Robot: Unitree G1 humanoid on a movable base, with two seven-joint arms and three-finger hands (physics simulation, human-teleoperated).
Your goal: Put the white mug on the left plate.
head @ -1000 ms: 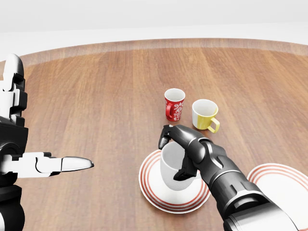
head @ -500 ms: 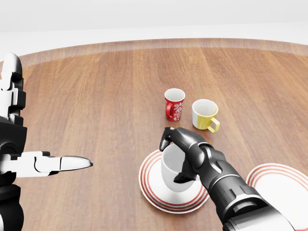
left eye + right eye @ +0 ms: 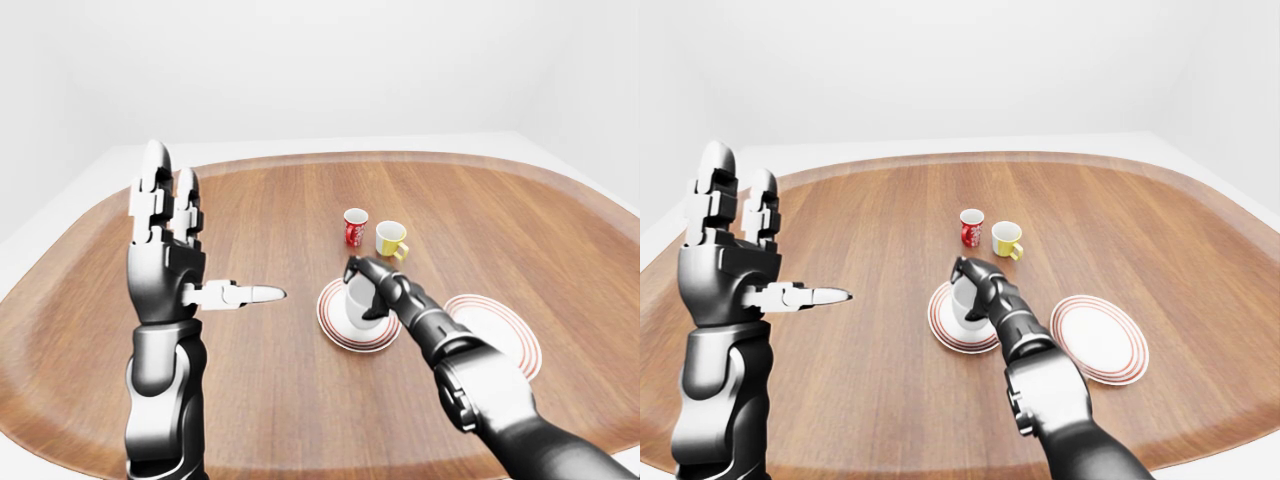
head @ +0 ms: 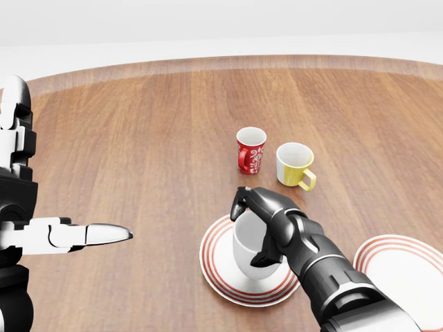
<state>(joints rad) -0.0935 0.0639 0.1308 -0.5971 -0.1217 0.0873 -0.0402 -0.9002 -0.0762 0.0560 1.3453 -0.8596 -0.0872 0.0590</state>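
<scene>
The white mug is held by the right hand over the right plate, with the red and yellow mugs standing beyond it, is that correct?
Not quite: the head view shows the white mug in the right hand at the left plate, not the right plate. The red mug and yellow mug do stand beyond it.

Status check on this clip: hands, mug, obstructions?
Right hand shut on white mug, over the left plate. Left hand open, raised clear. Red mug and yellow mug stand apart, not obstructing.

The wooden table [image 4: 138,138] carries two plates [image 4: 214,266] [image 4: 408,259], a red mug [image 4: 250,150], a yellow mug [image 4: 295,164].
</scene>
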